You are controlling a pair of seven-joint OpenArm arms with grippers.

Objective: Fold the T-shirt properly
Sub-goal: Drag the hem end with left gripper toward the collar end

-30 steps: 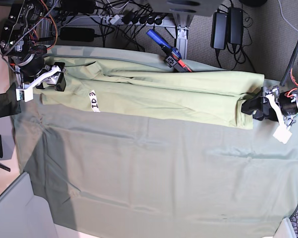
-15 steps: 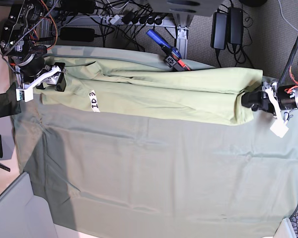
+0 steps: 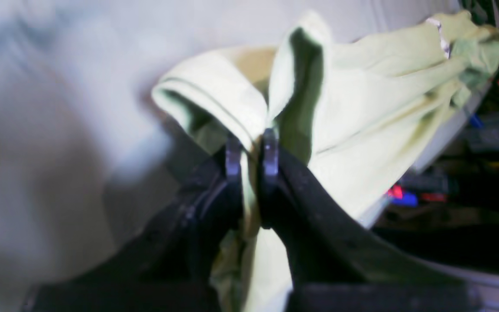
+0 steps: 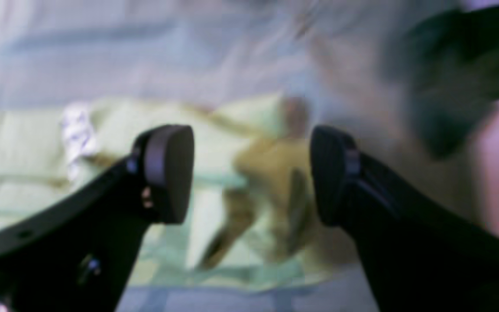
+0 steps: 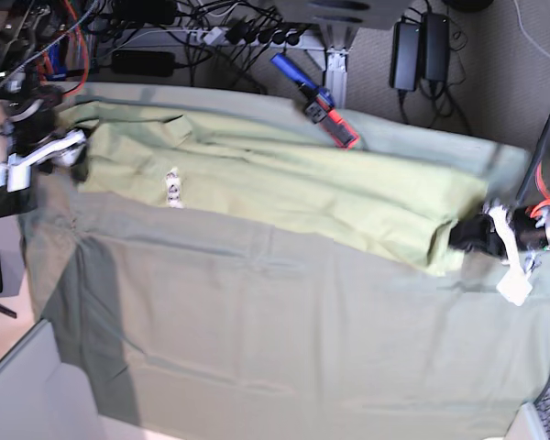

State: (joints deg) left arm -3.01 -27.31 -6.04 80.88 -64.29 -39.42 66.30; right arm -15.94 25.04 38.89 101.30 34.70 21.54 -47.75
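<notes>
Pale yellow-green T-shirt lies across the worktop; left claw is clamped on its hem, right claw gapes wide, holding nothing.

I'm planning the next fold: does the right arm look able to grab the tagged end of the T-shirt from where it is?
Probably yes. The right gripper is open, with the T-shirt just beyond its fingertips and nothing between them.

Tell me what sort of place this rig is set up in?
Most likely a robotics lab or workshop bench, not a home. A power strip with tangled cables and two black power bricks lie on the floor behind the cloth-covered table, and the T-shirt carries a numbered white tag.
</notes>
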